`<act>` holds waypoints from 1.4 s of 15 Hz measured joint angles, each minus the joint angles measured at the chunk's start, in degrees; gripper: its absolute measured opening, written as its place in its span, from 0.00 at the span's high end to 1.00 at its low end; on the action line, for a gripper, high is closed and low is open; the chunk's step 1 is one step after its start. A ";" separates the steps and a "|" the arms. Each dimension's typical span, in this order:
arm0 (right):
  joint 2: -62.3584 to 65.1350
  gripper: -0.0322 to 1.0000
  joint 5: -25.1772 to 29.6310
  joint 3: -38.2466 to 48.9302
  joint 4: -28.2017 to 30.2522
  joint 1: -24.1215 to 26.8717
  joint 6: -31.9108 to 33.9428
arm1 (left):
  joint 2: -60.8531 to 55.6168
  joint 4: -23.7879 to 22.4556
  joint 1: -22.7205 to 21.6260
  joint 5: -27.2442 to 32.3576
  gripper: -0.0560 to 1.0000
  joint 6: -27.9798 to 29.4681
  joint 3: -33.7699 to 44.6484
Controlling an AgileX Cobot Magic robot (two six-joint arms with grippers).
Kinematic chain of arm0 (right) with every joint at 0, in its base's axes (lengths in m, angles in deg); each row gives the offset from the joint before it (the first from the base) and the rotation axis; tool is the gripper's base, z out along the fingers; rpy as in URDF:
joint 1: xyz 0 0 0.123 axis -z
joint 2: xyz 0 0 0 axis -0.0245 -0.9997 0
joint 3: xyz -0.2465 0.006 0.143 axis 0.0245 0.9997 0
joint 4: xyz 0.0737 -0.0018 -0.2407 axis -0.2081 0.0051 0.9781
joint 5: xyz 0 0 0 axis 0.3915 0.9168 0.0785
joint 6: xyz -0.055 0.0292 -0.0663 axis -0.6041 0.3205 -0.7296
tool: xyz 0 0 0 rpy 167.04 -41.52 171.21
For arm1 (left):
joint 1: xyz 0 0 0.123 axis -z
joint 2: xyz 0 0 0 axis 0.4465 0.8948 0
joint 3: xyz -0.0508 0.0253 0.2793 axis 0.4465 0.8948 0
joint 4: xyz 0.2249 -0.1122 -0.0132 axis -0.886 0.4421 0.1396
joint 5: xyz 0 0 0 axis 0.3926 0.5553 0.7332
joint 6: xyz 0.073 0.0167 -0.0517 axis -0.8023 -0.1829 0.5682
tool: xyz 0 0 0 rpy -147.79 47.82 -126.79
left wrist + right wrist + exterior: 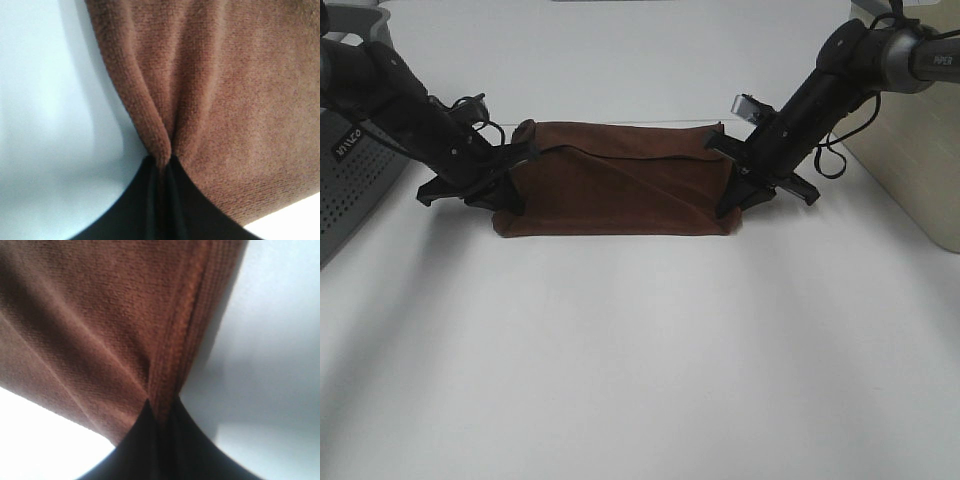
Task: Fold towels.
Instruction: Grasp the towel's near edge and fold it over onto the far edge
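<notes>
The dark reddish-brown towel (615, 180) lies on the white table, doubled over into a long band. My left gripper (510, 180) is shut on the towel's left edge and my right gripper (732, 175) is shut on its right edge. Both hold the upper layer slightly raised. In the left wrist view the terry cloth (220, 100) is pinched into a fold between the black jaws. In the right wrist view the stitched hem (175, 350) runs into the closed jaws. The white tag is not in view.
A grey perforated basket (350, 180) stands at the far left of the white table (640, 360). A beige box (920, 160) stands at the far right. Cables hang off both arms.
</notes>
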 joint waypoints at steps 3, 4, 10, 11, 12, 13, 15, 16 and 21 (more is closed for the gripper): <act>2.12 0.97 1.20 0.11 1.55 0.00 1.20 | -2.58 -7.91 0.11 3.21 0.94 0.69 0.11; 3.90 0.97 1.95 1.26 1.72 0.00 1.49 | -3.84 -9.68 0.11 4.24 0.94 1.20 0.57; 20.34 0.97 -5.96 32.03 1.43 -2.98 -0.46 | -14.84 -10.43 0.97 5.56 0.94 0.40 20.17; 22.29 0.97 -8.65 36.84 1.60 -4.64 -0.74 | -16.90 -10.54 0.97 5.61 0.94 0.34 22.92; 23.43 0.97 -10.71 40.22 1.66 -5.96 -0.86 | -18.62 -10.77 0.97 6.02 0.94 0.23 25.21; 24.18 0.97 -12.49 42.63 1.66 -6.70 -1.03 | -20.05 -10.77 0.97 6.53 0.94 0.23 26.70; 24.87 0.97 -13.69 44.46 1.55 -6.82 -1.09 | -21.08 -10.77 0.97 8.14 0.94 0.17 27.85; 25.73 0.97 -14.15 44.63 1.60 -6.82 -1.09 | -21.31 -10.77 0.97 8.31 0.94 0.17 27.96; 27.39 0.97 -12.09 35.12 4.24 -6.82 -1.15 | -21.72 -10.89 0.97 9.22 0.94 4.35 20.28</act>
